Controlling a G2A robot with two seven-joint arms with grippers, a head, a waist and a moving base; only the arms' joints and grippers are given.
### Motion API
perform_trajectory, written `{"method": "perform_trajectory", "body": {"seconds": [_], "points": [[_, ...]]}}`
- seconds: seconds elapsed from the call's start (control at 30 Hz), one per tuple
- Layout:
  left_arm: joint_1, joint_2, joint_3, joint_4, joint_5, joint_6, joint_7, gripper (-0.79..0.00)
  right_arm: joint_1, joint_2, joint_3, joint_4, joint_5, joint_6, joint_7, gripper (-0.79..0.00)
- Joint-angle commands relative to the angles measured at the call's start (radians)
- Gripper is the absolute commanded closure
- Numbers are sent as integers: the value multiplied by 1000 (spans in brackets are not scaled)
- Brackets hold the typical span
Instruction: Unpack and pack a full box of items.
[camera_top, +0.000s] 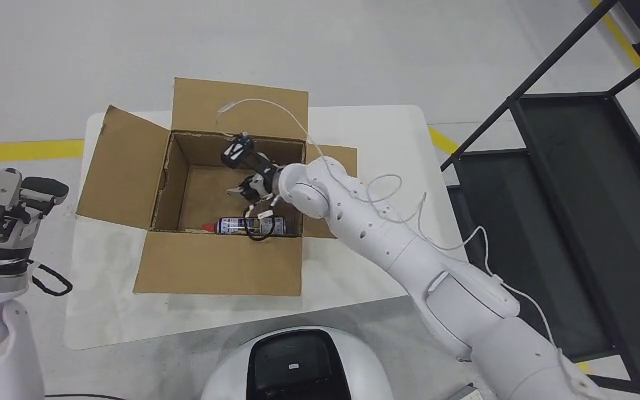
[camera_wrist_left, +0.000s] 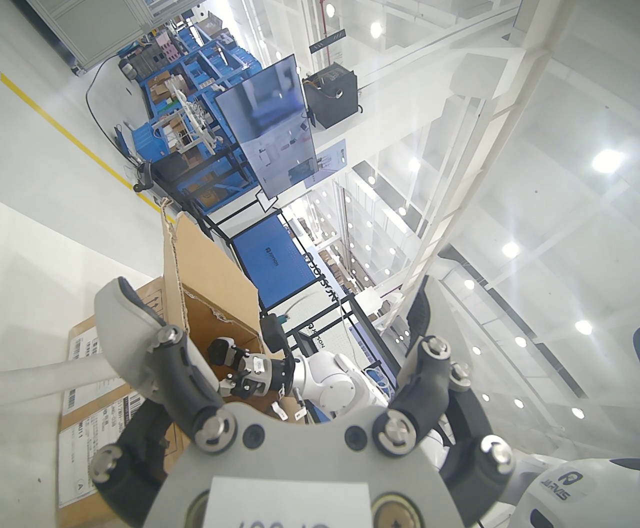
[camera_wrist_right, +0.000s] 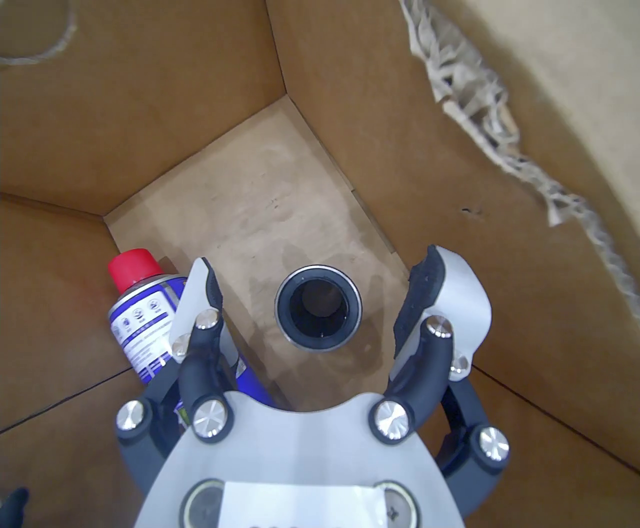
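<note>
In the box, a black tube stands on end, mouth up, centred under the right end effector, spread wide. A can lies flat beside it.

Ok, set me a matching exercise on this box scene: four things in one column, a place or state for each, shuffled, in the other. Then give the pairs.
1. spray can
2. black ring
3. left gripper
4. box

A. flaps folded out, on the table
B. open, outside the box
C. red-capped, lying on the box floor by a wall
D. on the box floor, below the open right gripper

Pairs: 1-C, 2-D, 3-B, 4-A
</note>
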Motion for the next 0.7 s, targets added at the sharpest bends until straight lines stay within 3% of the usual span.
{"method": "perform_trajectory", "body": {"seconds": [0.0,0.17,0.37,0.67], "points": [[0,0,0,0,0,0,0,-785,-61,31,51,-122,-38,-16,8,-690],[0,0,0,0,0,0,0,-785,-233,99,181,-405,-125,-74,29,-690],[0,0,0,0,0,0,0,-785,-414,149,302,-669,-227,-102,15,-720],[0,0,0,0,0,0,0,-785,-700,198,474,-886,-332,-105,-151,-785]]}}
